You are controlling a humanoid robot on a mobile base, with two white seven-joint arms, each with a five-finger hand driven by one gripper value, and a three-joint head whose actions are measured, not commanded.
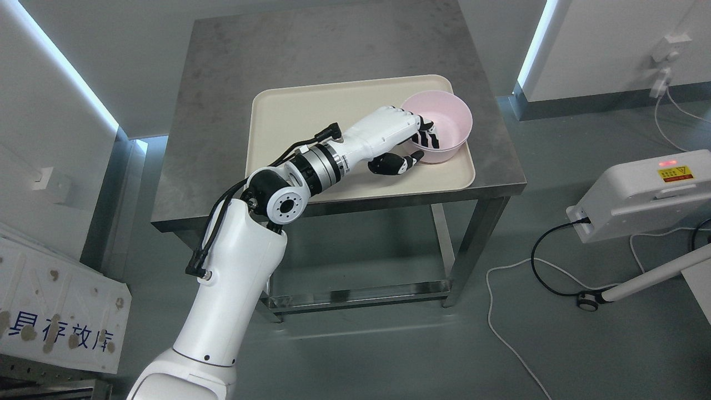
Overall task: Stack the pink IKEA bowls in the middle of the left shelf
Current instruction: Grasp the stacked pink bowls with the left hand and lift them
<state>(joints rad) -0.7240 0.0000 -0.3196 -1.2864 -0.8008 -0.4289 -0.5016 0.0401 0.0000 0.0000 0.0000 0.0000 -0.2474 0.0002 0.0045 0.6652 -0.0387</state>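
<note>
Head view, item by item.

Table [233,111]: grey top, metal legs, seen from above. On it we log one cream tray [311,111], and on the tray's far right corner one pink bowl [444,114], upright and empty. We see only this single bowl; no second bowl and no shelf fall within the view.

Left hand [401,139]: white with black fingertips, its arm entering from the lower left and stretched across the tray. The fingers [427,136] hook over the bowl's near rim and reach down inside; the thumb [391,164] lies outside the wall, low on the near side. We judge the digits closed on the rim in a pinch, though whether the hold is firm we cannot tell. The bowl's base appears to sit on the tray.

Right hand: not in view.

Floor, right side: one white device [644,191] with a red light, and cables.

Step in hand, as we judge it: picking up the bowl. Next move calls for a secure squeeze on the thin wall, a straight lift clear of the tray's lip, then a carry leftward to the shelf, keeping the bowl level.
</note>
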